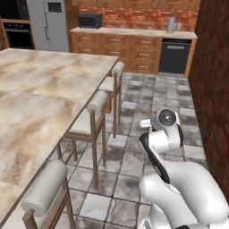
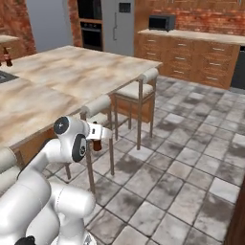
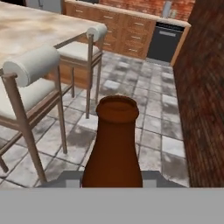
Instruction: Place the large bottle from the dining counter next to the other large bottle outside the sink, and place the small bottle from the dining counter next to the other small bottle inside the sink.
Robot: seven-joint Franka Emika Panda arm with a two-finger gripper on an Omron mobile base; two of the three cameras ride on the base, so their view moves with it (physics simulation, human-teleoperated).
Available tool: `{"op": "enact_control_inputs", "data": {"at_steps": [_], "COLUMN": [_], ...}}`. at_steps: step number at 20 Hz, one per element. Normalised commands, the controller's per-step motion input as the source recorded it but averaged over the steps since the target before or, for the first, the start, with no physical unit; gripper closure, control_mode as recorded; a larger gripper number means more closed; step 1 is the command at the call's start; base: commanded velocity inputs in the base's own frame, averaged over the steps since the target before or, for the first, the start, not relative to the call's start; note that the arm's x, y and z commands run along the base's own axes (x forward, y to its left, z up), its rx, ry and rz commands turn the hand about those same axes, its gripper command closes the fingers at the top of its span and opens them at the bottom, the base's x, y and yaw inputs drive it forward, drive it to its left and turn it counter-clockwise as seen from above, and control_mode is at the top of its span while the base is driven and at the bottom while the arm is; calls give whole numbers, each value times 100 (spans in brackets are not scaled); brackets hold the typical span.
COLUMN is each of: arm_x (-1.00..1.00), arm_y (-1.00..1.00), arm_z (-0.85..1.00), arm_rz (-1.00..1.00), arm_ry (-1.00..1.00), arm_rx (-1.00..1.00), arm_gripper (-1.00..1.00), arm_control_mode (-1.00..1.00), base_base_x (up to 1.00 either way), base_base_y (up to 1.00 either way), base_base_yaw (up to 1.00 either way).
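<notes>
Bottle [image 3: 113, 144] in the claw, carried away from the dining counter [image 1: 40, 103].
Gripper [image 2: 97, 132] is clamped on a brown bottle, held over the floor beside the stools. Next: drive toward the sink, whose corner shows at 9 o'clock in the right base view [image 2: 5, 76]. The hand view alone shows the bottle's open neck at the centre.

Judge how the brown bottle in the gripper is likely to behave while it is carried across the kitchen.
The brown bottle looks rigid, probably glass, so it should not flex but may break if dropped on the tiled floor. Its smooth, tapering body could slip in the gripper. The open mouth suggests keeping it upright.
</notes>
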Motion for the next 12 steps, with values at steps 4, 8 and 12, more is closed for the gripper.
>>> {"op": "enact_control_inputs", "data": {"at_steps": [4,8,12], "arm_x": [0,0,0], "arm_y": [0,0,0], "arm_z": [0,0,0], "arm_rz": [0,0,0], "arm_ry": [0,0,0], "arm_rx": [0,0,0], "arm_gripper": [100,100,100], "arm_control_mode": [100,100,100], "base_base_x": [72,100,100], "base_base_y": [0,-1,0], "base_base_yaw": [-33,-21,-17]}}
